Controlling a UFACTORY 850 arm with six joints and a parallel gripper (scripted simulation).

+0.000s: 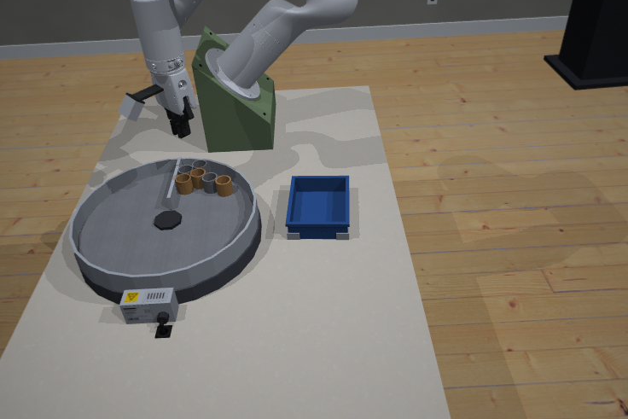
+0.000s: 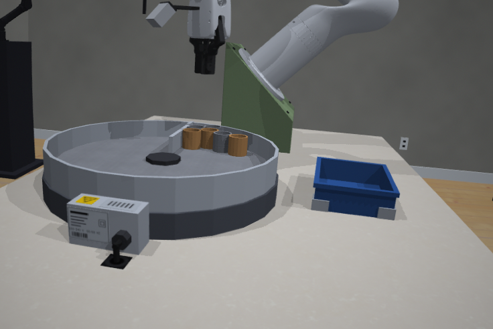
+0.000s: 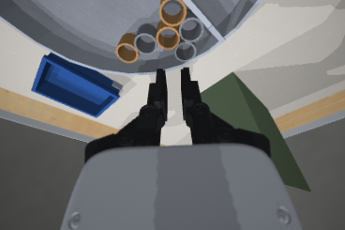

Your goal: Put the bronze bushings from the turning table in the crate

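Control box (image 2: 107, 222): against the near-left wall of the turning table, yellow warning label on top, knob on its front; likely the drive switch, out of the arm's way.
Turning table (image 2: 119, 191): round walled tray on the bench (image 2: 278, 277), black hub (image 2: 163, 158) at its middle, thin divider (image 1: 171, 178) running from hub toward the far rim.
Tool (image 2: 205, 68): high above the turning table's far rim, pointing straight down, partly open with nothing between the fingers; probably parked there, a descent pending.
Bronze bushings: three, upright, just right of the divider; first (image 2: 191, 138) nearest it, second (image 2: 207, 137) behind, third (image 2: 237, 145) rightmost. All on the turning table, none in the crate.
Steel bushings: three per the wrist view; one (image 2: 220, 141) between second and third bronze, two more (image 3: 191, 29) (image 3: 185, 51) nearer the far rim. Packed touching, so little finger room.
Arm mount (image 2: 254, 110): green wedge behind the turning table's right edge, tilting the arm over the work.
Crate (image 2: 382, 189): blue, open-topped, right of the turning table, well apart from it, within reach for drops.
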